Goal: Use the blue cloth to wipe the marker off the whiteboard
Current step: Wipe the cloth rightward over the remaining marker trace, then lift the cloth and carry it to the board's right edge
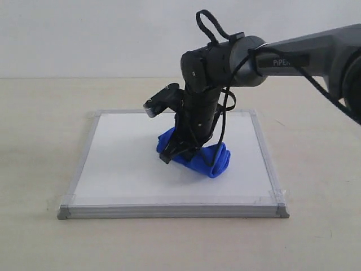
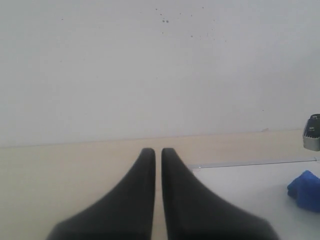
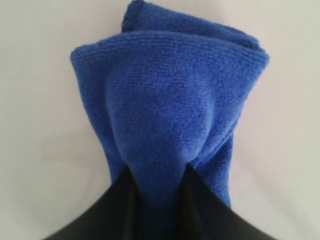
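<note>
Whiteboard lies flat on the pale counter, silver frame all round, clear tape over the near corners. Blue cloth sits on the board surface, somewhat right of its middle, bunched into a thick folded lump and not spread flat. Right arm reaches in from the right side of the exterior view and bends steeply down over the board. Right claw is clenched on the cloth: in the right wrist view two black fingers pinch a ridge of plush between them, and the rest of the cloth fans out beyond the tips onto white board. Cloth's underside touches the board; the surface beneath it is hidden. A small black unit with a grey face juts from the right wrist, above the board's far half. Left claw is held back away from the board, pointing toward the wall, its fingers drawn together with only a thin slit between them, gripping nothing. From the left wrist view a strip of board frame and one corner of the cloth show beyond the claw. Plain pale wall behind.
</note>
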Controlling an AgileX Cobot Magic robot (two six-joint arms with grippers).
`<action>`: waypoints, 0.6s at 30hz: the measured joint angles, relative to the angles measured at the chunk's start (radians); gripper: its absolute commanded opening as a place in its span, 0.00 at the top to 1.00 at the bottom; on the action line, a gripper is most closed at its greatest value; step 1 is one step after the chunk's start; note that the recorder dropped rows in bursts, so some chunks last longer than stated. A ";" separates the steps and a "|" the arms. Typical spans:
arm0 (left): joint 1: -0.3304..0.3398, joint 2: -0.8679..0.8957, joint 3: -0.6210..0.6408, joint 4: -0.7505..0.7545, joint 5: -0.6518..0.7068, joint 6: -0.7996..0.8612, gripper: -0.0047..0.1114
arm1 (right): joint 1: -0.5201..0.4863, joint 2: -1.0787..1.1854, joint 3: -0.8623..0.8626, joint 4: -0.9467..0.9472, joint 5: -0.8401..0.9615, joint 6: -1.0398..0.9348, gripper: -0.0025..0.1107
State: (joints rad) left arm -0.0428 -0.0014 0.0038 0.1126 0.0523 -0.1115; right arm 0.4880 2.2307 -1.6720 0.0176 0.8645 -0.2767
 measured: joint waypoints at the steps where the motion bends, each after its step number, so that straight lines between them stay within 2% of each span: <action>1: 0.000 0.000 0.000 0.000 0.000 0.000 0.92 | 0.002 -0.017 0.026 0.012 -0.004 0.008 0.98; 7: 0.000 0.000 0.000 0.000 0.000 0.000 0.92 | -0.049 -0.187 0.185 0.002 -0.088 0.138 0.98; 13: 0.000 0.000 0.000 0.000 0.000 0.000 0.92 | -0.175 -0.366 0.329 -0.287 -0.141 0.450 0.98; 18: 0.000 0.000 0.000 0.000 0.000 0.000 0.92 | -0.226 -0.431 0.409 -0.446 -0.133 0.637 0.98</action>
State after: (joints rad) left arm -0.0428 -0.0014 0.0038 0.1126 0.0523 -0.1115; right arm 0.2615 1.7999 -1.2629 -0.4282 0.7310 0.3599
